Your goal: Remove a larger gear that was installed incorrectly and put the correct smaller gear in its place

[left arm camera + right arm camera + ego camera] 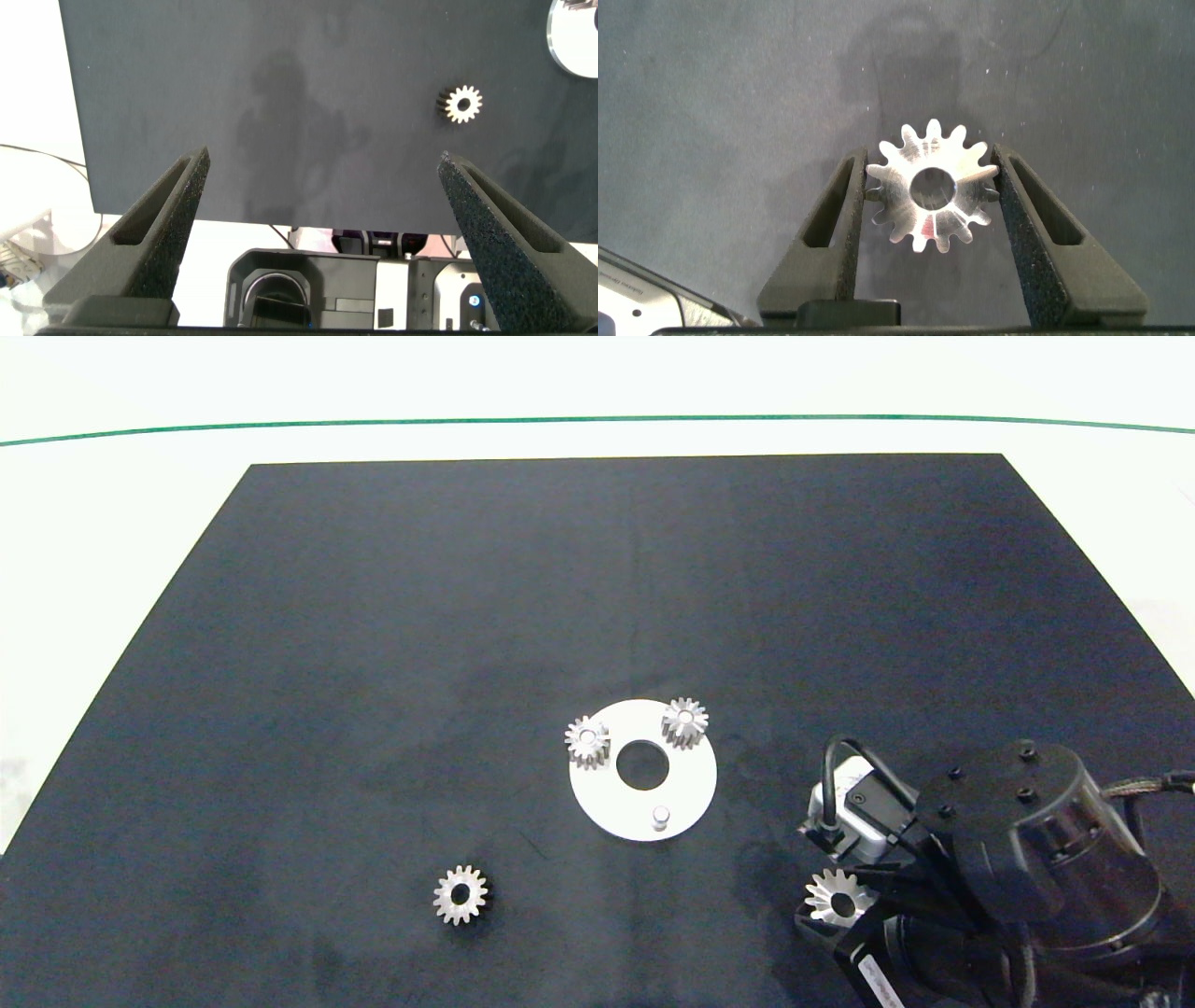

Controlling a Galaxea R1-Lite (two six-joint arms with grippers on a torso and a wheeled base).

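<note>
Listing by size:
Mat [373, 616]: black, covering most of the table.
Right arm [1027, 859]: near right corner; hides much of its gripper [932, 177].
Disc [686, 775]: white, two small gears and one bare peg [661, 816].
Large gear [932, 198]: squeezed between right fingers, half hidden from above.
Small gear [460, 895]: loose on mat, near-left of disc.
Left gripper [322, 168]: spread wide, holding nothing, over mat's edge.

My right gripper [932, 191] was pinched on the big gear [838, 898], low over the mat [373, 616] near the front right. The round plate [607, 803] lay just to its left, two small gears [588, 741] crowding its far side and a bare pin [660, 816] at its near edge. Left of the plate only one loose gear [461, 894] stood in my way.
</note>
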